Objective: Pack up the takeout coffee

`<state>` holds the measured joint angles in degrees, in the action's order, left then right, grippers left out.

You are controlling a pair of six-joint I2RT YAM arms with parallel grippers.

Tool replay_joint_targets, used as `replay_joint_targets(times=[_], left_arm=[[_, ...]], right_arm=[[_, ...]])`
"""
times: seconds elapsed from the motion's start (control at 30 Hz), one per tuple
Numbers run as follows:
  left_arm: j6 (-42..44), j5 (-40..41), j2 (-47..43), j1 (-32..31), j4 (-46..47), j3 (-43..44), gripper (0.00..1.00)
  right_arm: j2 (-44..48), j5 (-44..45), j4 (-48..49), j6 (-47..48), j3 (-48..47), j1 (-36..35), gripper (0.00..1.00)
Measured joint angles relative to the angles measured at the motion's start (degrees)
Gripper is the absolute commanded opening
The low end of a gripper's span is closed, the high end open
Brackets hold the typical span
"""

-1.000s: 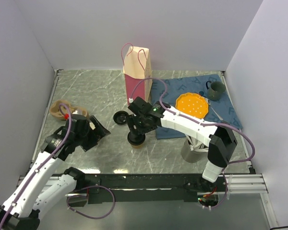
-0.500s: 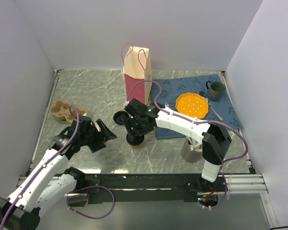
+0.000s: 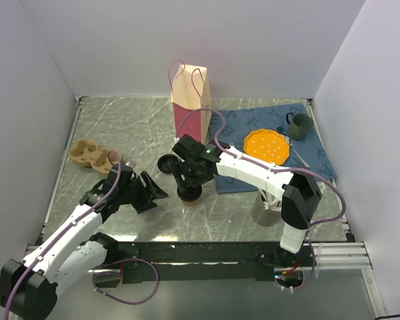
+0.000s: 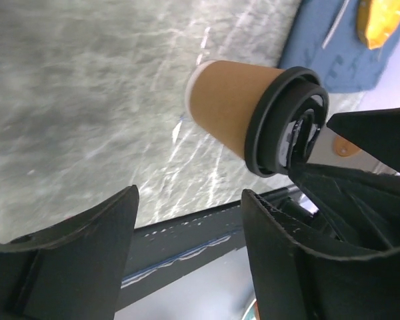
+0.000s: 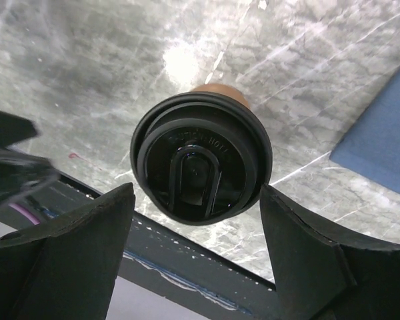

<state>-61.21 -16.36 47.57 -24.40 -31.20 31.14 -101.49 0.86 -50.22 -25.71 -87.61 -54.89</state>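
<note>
- On the overhead camera I see the takeout coffee (image 3: 189, 195), a small brown kraft paper cup under a round black plastic lid. It stands upright on the grey marbled tabletop (image 3: 120, 127), in front of the tall cream-and-maroon paper bag (image 3: 190, 100) and apart from it.
- The right gripper (image 3: 189, 181) hangs directly over the cup. A loose round black plastic lid (image 3: 167, 164) lies just to the cup's left.
- The left gripper (image 3: 155, 192) sits near the cup's left side, apart from it.
- At far left lies a moulded brown cardboard cup carrier (image 3: 92, 157). To the right, a round orange plate (image 3: 267, 147) rests on a blue cloth (image 3: 253, 123).
- On the left wrist camera, my left gripper (image 4: 188, 207) is spread wide and holds nothing. Beyond it I see the coffee (image 4: 230, 107) from the side. The other arm's black finger is close against the lid's rim, and I cannot tell whether it touches.
- The right wrist camera looks straight down on the lidded cup (image 5: 200, 167). The right gripper (image 5: 197, 193) straddles it, released, with the fingertips appearing right up at the lid's edge.
</note>
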Motion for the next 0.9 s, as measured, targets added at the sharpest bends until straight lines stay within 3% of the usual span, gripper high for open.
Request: replay_joint_targets(times=[0.57, 0.9], left_arm=[[-1.6, -4.8, 8.7, -2.5, 17.7, -3.2, 0.68], [-3.1, -3.7, 13.2, -6.6, 21.0, -4.1, 0.6]], right_arm=[[-0.7, 1.2, -1.0, 0.7, -1.7, 0.6, 0.84], [-2.7, 0.4, 0.0, 1.2, -1.2, 0.9, 0.81]])
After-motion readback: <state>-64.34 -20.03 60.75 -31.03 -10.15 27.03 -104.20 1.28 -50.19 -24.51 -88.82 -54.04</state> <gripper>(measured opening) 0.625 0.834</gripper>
